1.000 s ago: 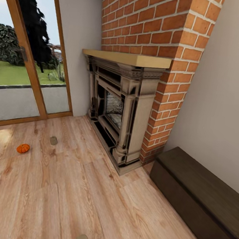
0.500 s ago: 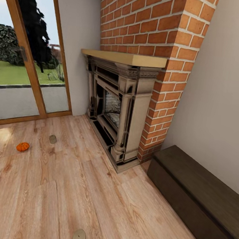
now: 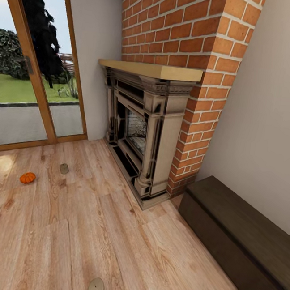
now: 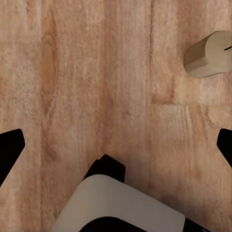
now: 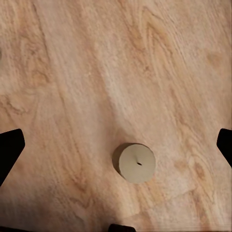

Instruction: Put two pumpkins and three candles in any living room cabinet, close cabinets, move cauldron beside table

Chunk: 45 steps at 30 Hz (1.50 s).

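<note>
Two candles (image 3: 96, 288) (image 3: 64, 168), pumpkin (image 3: 27, 177) on open floor; cabinet (image 3: 242, 241) rt, along wall.

A light wooden plank floor (image 3: 108, 231) carries everything here. On it, near the glass door side, a small orange pumpkin (image 3: 27, 177) sits by itself, and a squat grey-brown candle (image 3: 64, 168) stands near it, apart from it and a little closer to the fireplace. Another candle (image 3: 96, 288) stands well apart from both, close to the lower edge of the head view, its round pale top facing up; the right wrist view shows one such candle (image 5: 135, 163) upright on the planks, and the left wrist view shows a candle (image 4: 210, 54) on bare boards. The stone-coloured fireplace (image 3: 144, 131) rests on the floor against the brick chimney, and the long dark-brown cabinet (image 3: 238, 239) stands on it along the wall just beside the brickwork.
</note>
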Available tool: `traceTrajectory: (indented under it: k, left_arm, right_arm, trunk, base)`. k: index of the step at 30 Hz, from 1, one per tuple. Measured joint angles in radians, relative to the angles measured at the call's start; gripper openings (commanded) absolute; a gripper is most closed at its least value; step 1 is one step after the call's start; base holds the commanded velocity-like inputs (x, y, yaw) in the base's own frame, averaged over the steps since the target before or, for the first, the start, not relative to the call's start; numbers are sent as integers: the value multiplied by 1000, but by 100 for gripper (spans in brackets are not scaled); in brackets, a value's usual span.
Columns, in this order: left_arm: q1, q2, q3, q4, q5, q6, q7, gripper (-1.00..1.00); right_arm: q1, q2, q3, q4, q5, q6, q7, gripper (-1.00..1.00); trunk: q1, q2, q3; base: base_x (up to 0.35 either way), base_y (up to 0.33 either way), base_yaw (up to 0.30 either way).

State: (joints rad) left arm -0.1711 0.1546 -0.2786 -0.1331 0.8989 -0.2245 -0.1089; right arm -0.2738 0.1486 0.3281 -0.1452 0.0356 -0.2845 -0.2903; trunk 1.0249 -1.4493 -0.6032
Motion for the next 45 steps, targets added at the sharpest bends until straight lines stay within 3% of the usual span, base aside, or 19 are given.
traceTrajectory:
  k: [6, 11, 19, 26, 33, 45]
  left_arm:
    - [0, 0, 0, 0, 1, 1, 0, 100]
    - [0, 0, 0, 0, -1, 0, 0, 100]
    - [0, 0, 0, 0, -4, -1, 0, 100]
    - [0, 0, 0, 0, -4, -1, 0, 100]
    - [0, 0, 0, 1, -4, -1, 0, 100]
    - [0, 0, 0, 2, -4, -1, 0, 100]
  right_arm:
    - [0, 0, -1, 0, -9, 2, -10, 100]
    - [0, 0, 0, 1, -12, 2, -117, 100]
    - [0, 1, 1, 1, -13, 2, -166, 100]
    - [0, 1, -2, 0, -59, 2, -177, 100]
    - [0, 1, 0, -5, -81, -2, -279, 100]
    - [0, 0, 7, -13, -78, -28, -290, 100]
  trunk:
    - [23, -42, -19]
    - [42, -77, -34]
    - [73, -133, -60]
    - [100, -182, -81]
    - [127, -231, -103]
    - [173, -315, -141]
  base:
    - [0, 0, 0]
    - [0, 0, 0]
    - [0, 0, 0]
    - [0, 0, 0]
    - [0, 0, 0]
    - [0, 0, 0]
